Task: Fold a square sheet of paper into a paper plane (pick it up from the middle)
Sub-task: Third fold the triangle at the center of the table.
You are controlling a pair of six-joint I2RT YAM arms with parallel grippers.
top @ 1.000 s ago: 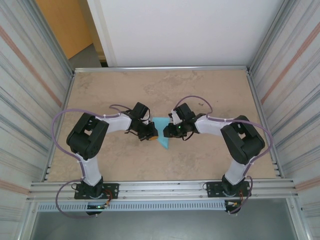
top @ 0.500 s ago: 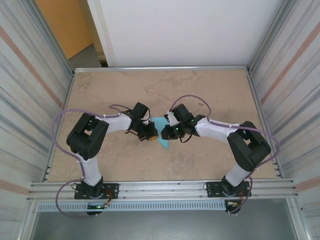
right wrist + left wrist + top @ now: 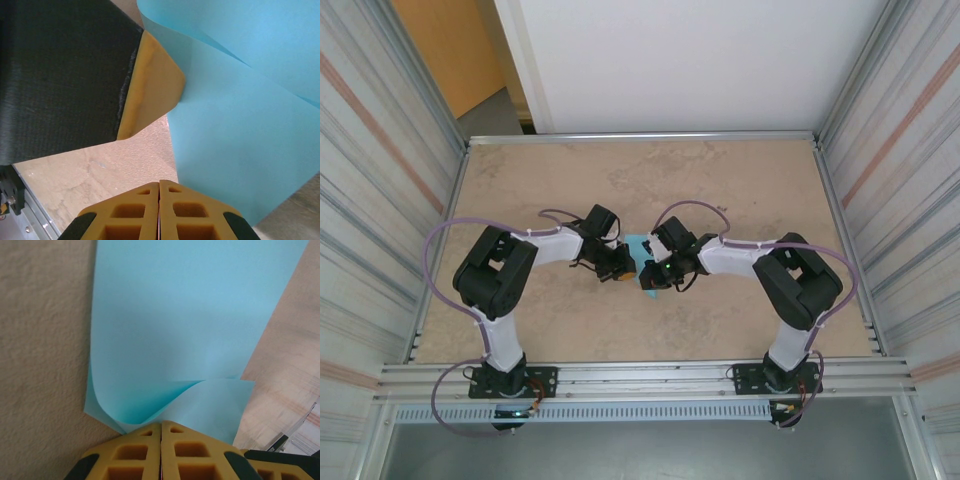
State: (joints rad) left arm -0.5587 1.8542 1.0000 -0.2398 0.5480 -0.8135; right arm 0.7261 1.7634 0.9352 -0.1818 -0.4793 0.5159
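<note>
The square sheet of paper [image 3: 638,246] is light blue and lies mid-table between my two grippers, mostly covered by them. In the left wrist view the paper [image 3: 190,315] has a flap curling up to my left gripper [image 3: 161,424], which is shut on the paper's near edge. My left gripper [image 3: 623,268] sits at the sheet's left side. My right gripper [image 3: 650,278] is over the sheet's near corner. Its jaws [image 3: 159,181] are shut with nothing seen between them, just left of the paper [image 3: 240,150] edge. The left gripper's yellow finger [image 3: 150,85] touches the paper there. The paper plane is not made yet.
The beige table [image 3: 720,180] stretches well beyond the arms toward the back. A metal rail [image 3: 640,380] runs along the near edge. Corrugated walls [image 3: 380,200] close in both sides.
My right gripper has moved mainly toward the table's near edge, come over the paper's near corner and shut its jaws. The left arm has stayed put, still shut.
</note>
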